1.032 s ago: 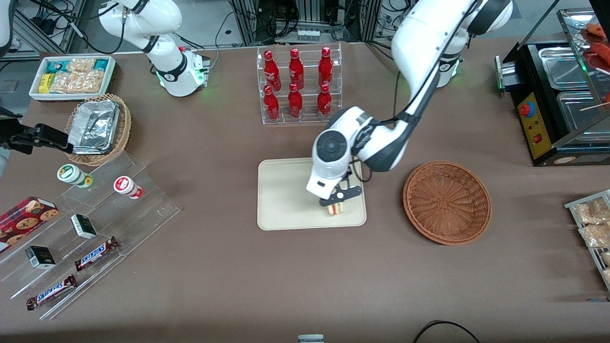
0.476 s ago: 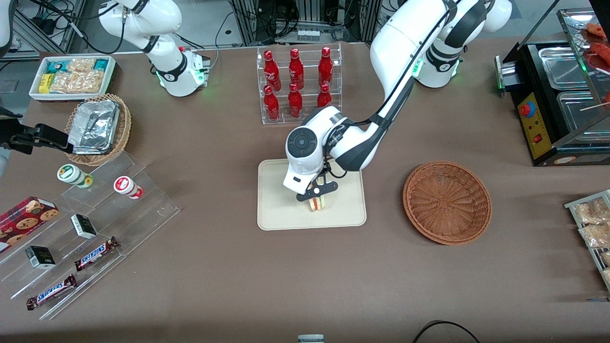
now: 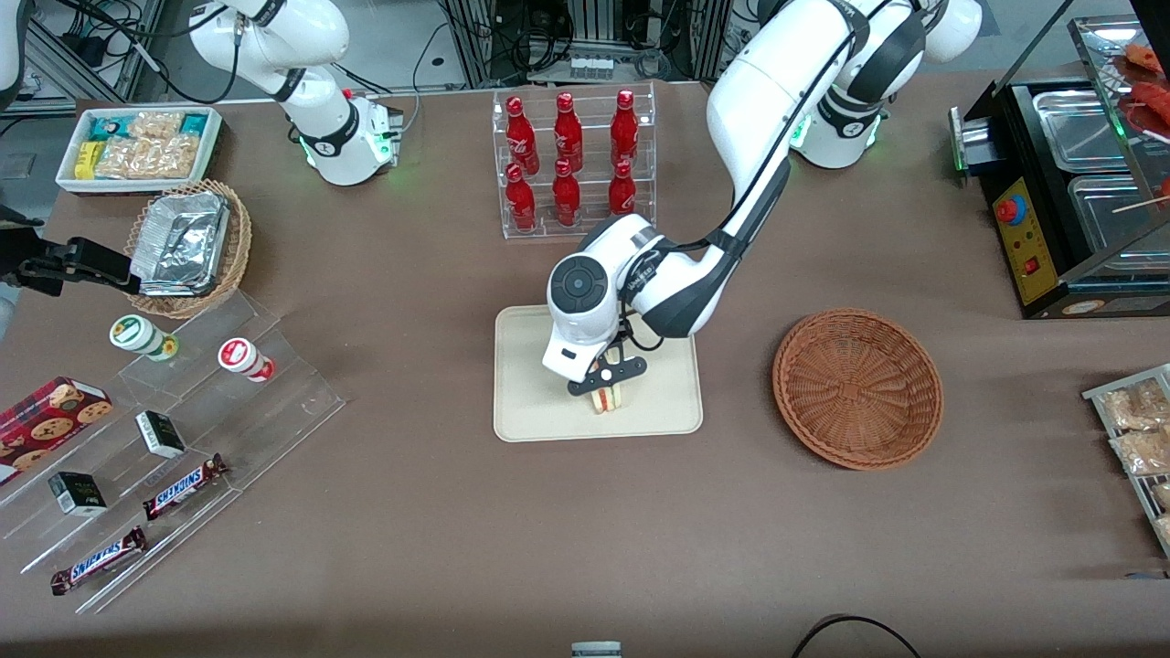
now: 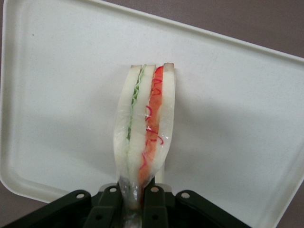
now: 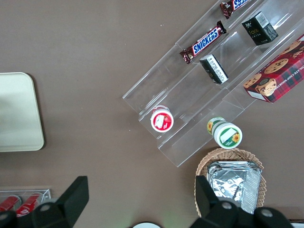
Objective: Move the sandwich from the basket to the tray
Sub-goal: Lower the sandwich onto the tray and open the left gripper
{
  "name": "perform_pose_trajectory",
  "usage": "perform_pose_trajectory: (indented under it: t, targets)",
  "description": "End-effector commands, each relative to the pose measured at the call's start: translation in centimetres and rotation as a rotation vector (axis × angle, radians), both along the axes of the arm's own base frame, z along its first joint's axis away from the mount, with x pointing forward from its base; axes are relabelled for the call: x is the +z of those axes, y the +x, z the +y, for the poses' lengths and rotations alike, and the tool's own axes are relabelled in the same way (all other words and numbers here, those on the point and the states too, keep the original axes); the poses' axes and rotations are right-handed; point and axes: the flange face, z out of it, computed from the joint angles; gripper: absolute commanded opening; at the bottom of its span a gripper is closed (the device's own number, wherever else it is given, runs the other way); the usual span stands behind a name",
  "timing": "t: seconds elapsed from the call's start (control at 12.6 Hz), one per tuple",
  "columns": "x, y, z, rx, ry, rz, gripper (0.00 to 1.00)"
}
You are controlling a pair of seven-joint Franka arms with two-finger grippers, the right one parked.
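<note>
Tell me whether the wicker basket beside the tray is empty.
Empty: the basket shows only bare weave; the gripper holds the sandwich over the tray.

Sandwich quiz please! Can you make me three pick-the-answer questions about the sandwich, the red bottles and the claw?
1. Where is the sandwich?
A. in the basket
B. over the tray
C. on the bare table

2. How many red bottles stand in the clear rack?
A. four
B. six
C. nine

3. What is the claw doing?
A. pinching the sandwich
B. open over the basket
C. gripping a bottle

Answers: 1 B, the wrist view shows tray under it. 2 B, two rows of three. 3 A, its fingers squeeze the sandwich's end.
</note>
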Motion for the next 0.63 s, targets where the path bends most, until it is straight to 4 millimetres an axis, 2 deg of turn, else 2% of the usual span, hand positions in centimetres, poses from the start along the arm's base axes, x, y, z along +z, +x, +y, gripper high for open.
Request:
perform_pose_trajectory:
  t: [0.0, 0.08, 0.16, 0.24, 0.32, 0.56]
  targets:
    - [-0.2, 0.3, -0.6, 0.018, 0.008, -0.018, 0.0]
    - [-0.4, 0.3, -0.6, 0.035, 0.011, -0.017, 0.0]
    - [-0.4, 0.4, -0.7, 0.053, 0.006, -0.022, 0.04]
    - [-0.2, 0.4, -0.7, 0.055, 0.002, -0.026, 0.41]
    - [-0.2, 0.5, -0.7, 0.048, 0.003, -0.027, 0.99]
    - [1.0, 0.6, -0.6, 0.05, -0.001, -0.034, 1.0]
